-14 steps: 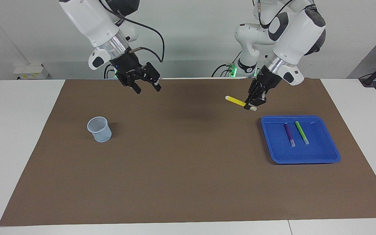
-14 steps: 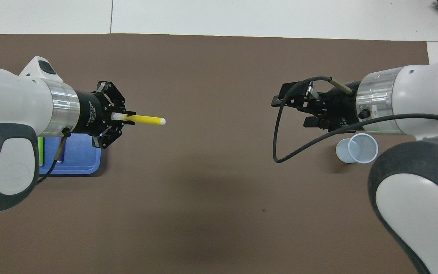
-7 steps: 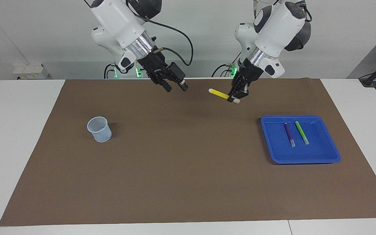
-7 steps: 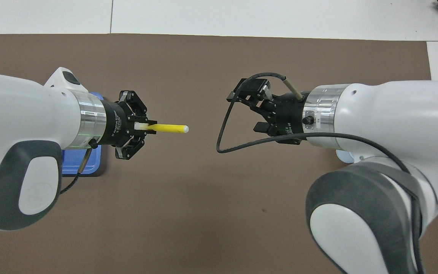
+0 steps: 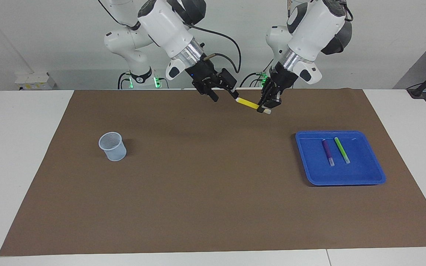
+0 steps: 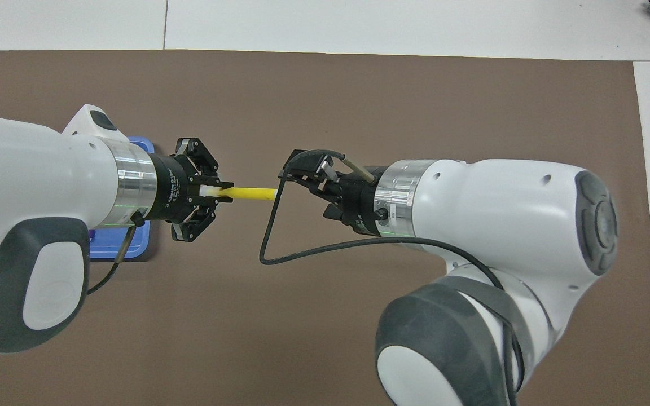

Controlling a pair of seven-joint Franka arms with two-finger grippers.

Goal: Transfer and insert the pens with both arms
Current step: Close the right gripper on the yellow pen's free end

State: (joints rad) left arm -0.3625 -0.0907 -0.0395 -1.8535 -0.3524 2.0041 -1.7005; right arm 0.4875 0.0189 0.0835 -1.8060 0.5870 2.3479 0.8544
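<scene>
My left end effector (image 5: 266, 108) (image 6: 212, 192) is clamped on the whitish end of the slim yellow marker pen (image 5: 247, 103) (image 6: 247, 193), holding it up in the air over the middle of the brown mat (image 5: 213, 192) (image 6: 325, 90). The pen slants upward toward my right arm, and from above its free tip reaches the mouth of my right end effector (image 5: 225, 95) (image 6: 301, 181). That one has its fingers spread apart; in the facing view one fingertip sits right at the pen's free end, but I cannot tell whether it touches. Neither finger has closed on the pen.

Moving outward, I see the square blue plastic tray (image 5: 368, 177) (image 6: 112, 249) resting on the mat toward my left arm's end of the worktop. Two pens lie in it side by side without touching: the slim purple marker pen (image 5: 327, 152) and the slim bright green marker pen (image 5: 341, 150), each with its whitish end pointing away from the robots. From above, my left arm hides most of the tray and both pens.

Toward my right arm's end of the worktop, the small pale blue mesh cup (image 5: 112, 146) stands upright on the mat, well apart from both end effectors.
</scene>
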